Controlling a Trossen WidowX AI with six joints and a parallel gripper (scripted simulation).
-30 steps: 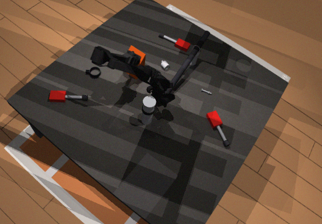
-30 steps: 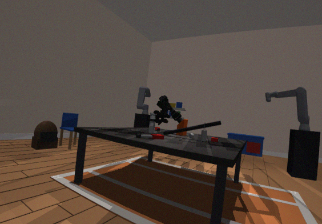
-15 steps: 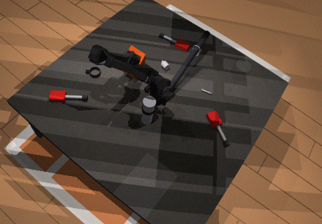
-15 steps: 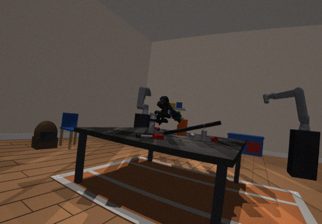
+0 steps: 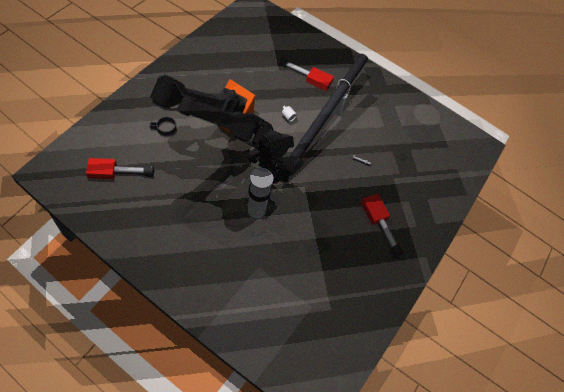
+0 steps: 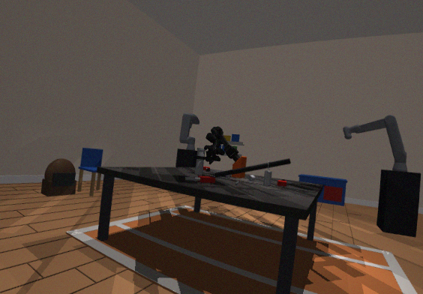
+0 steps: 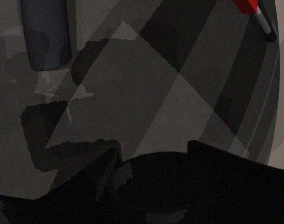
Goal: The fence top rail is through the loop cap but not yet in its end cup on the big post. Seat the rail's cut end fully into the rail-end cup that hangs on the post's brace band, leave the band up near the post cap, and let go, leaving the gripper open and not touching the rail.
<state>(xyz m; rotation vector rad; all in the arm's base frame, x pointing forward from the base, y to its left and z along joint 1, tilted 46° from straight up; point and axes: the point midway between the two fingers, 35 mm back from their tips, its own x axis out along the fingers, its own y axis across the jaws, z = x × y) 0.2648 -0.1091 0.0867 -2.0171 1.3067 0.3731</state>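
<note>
The black rail (image 5: pixel 320 118) (image 6: pixel 259 168) (image 7: pixel 48 40) slopes up from its low cut end to its raised far end, through the loop cap on the small post (image 6: pixel 268 178). Its cut end shows in the wrist view near the table, apart from the fingers. The grey big post (image 5: pixel 258 207) (image 6: pixel 199 168) stands upright with its black brace band (image 5: pixel 259 194) (image 6: pixel 200 157) on its upper part. My gripper (image 5: pixel 283 168) (image 6: pixel 212 159) (image 7: pixel 153 152) is beside the post at about band height. It is shut on the dark rounded rail-end cup (image 7: pixel 148 180), well above the rail's low end.
An orange block (image 5: pixel 242 95) is under the arm. A white fitting (image 5: pixel 289 113), a small bolt (image 5: pixel 361 160) and a black ring clamp (image 5: pixel 166 126) lie on the table. Red-handled tools (image 5: pixel 101 168) (image 5: pixel 320 78) (image 5: pixel 375 209) lie left, at the back and right.
</note>
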